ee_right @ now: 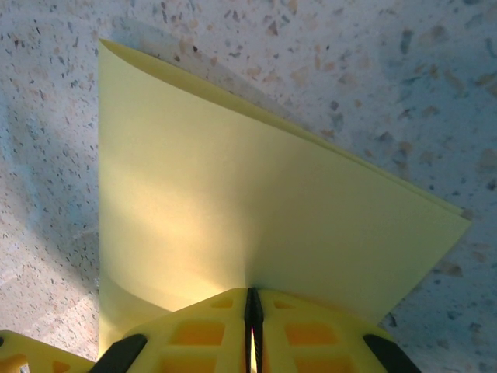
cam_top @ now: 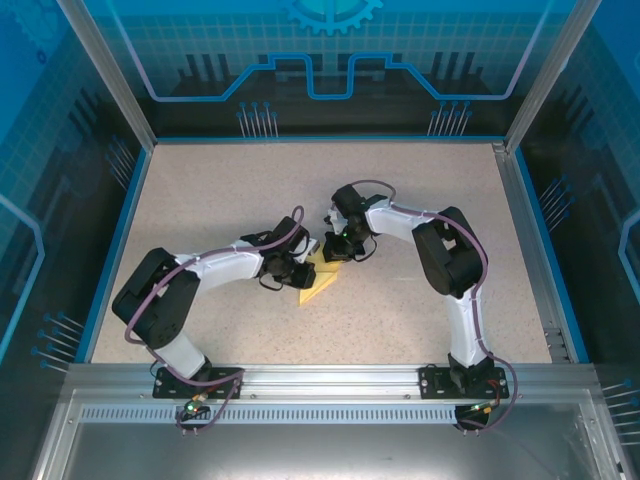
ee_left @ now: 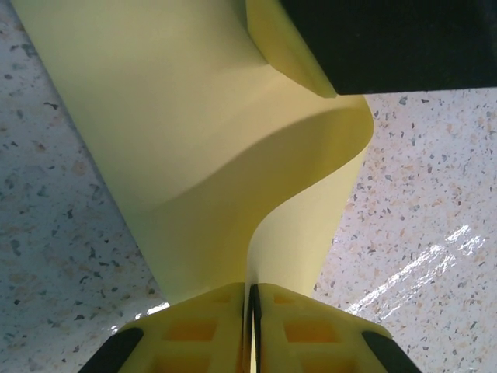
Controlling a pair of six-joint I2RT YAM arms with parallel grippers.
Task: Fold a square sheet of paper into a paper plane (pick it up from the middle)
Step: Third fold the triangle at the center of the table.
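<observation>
The yellow square sheet of paper (cam_top: pixel 322 281) lies folded at the middle of the speckled table, between the two grippers. My left gripper (cam_top: pixel 304 263) is shut on it. In the left wrist view the sheet (ee_left: pixel 178 132) curls up in an S-bend and runs into the narrow slit between my gripper's (ee_left: pixel 250 291) fingers. My right gripper (cam_top: pixel 338 250) is shut on the sheet from the far side. In the right wrist view the doubled layer (ee_right: pixel 233 202) fans out flat from my gripper (ee_right: pixel 253 294), with its folded edge on the table. A paper plane is out of view.
The speckled tabletop (cam_top: pixel 230 190) has a blue rim and dark, blue-patterned walls on the left, back and right. Metal posts (cam_top: pixel 105 70) stand at the back corners. A metal rail (cam_top: pixel 320 378) with both arm bases runs along the near edge. A black part of the right arm (ee_left: pixel 388 39) hangs over the sheet.
</observation>
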